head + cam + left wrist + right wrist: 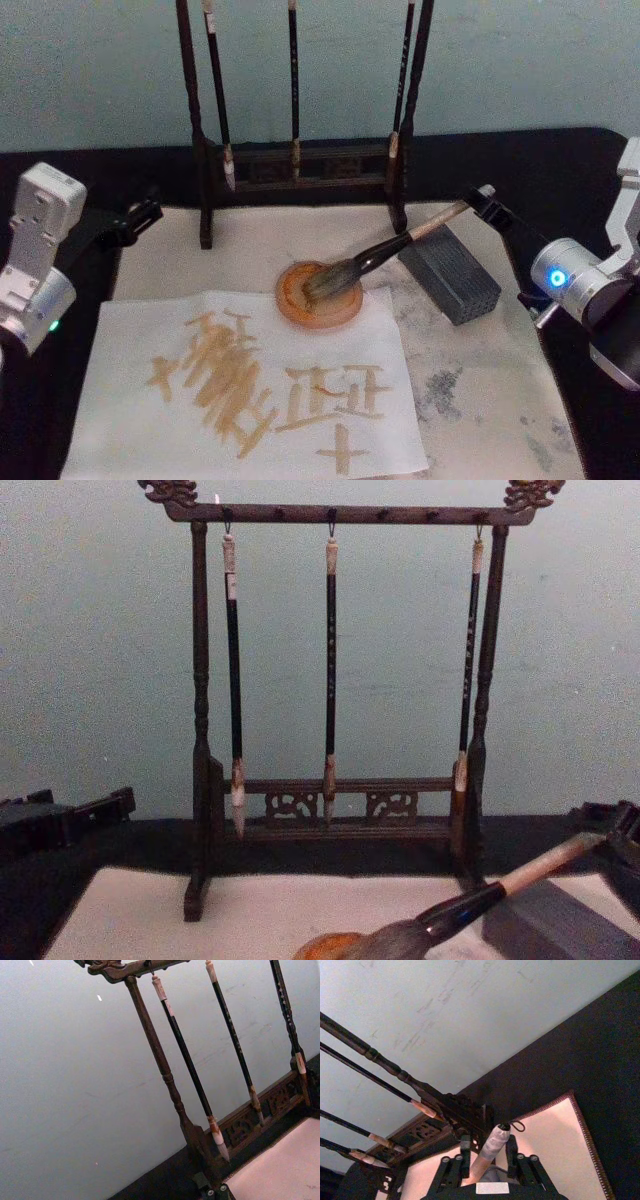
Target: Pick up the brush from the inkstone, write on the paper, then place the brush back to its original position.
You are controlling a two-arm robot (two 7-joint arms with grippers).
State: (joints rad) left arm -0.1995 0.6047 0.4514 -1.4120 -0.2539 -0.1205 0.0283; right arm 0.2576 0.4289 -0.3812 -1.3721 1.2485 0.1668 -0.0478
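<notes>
One gripper is at work: the right gripper (482, 198), reaching in from the right side of the table, is opening around the pale top end of the brush (390, 252). In the right wrist view its fingers (465, 1152) sit on either side of the handle. The brush slopes down and to the left, over the edge of a dark grey block (450, 272). Its bristle head lies in the round orange inkstone (290, 300).

The paper (150, 440) lies in front of the inkstone, its far edge touching the dish, and already carries several tan characters. The wooden rack (300, 165) with three thin brushes stands behind. The left gripper (135, 222) is parked at the left edge of the mat, apart from the work.

Assessment: writing looks complete, so the step in hand is the return of the brush. The next move calls for a clean end to the release and a withdrawal to the right without dragging the handle.
</notes>
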